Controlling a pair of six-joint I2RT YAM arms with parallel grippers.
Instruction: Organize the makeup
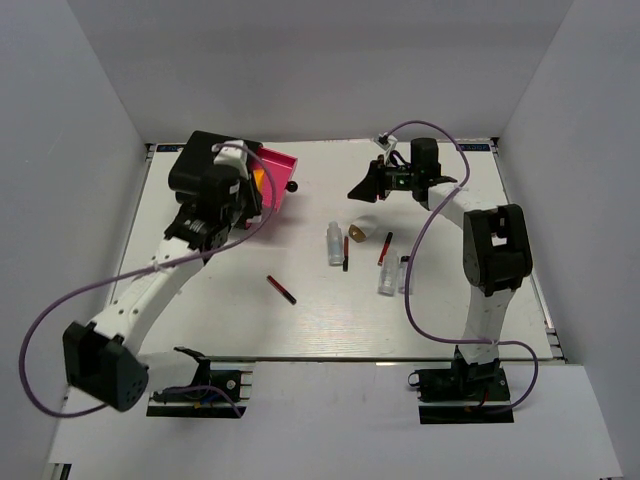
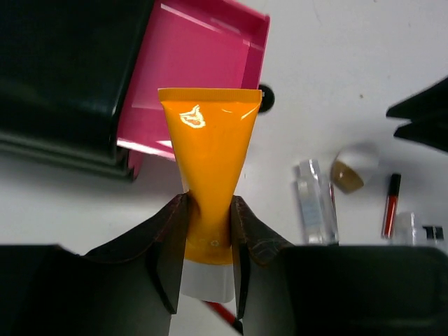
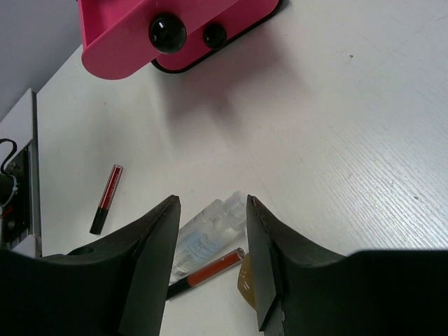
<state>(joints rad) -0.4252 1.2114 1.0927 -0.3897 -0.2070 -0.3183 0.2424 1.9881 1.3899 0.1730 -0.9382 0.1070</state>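
Observation:
My left gripper (image 2: 208,231) is shut on the orange tube (image 2: 210,154), near its white cap (image 2: 205,280). It holds the tube just in front of the open pink drawer (image 2: 203,56). In the top view the tube (image 1: 258,181) shows at the drawer (image 1: 277,175). My right gripper (image 3: 212,204) is open and empty, above a clear bottle (image 3: 206,234), a red stick (image 3: 210,269) and the beige egg-shaped piece (image 3: 245,280). In the top view this gripper (image 1: 368,187) hovers behind the egg piece (image 1: 358,232). Another red stick (image 1: 281,289) lies alone towards the front.
The black box (image 1: 205,160) stands at the back left, its drawer knob (image 1: 293,186) sticking out. A clear bottle (image 1: 335,243), red sticks (image 1: 346,252) (image 1: 385,248) and two small bottles (image 1: 387,278) lie mid-table. White walls enclose the table (image 1: 470,290).

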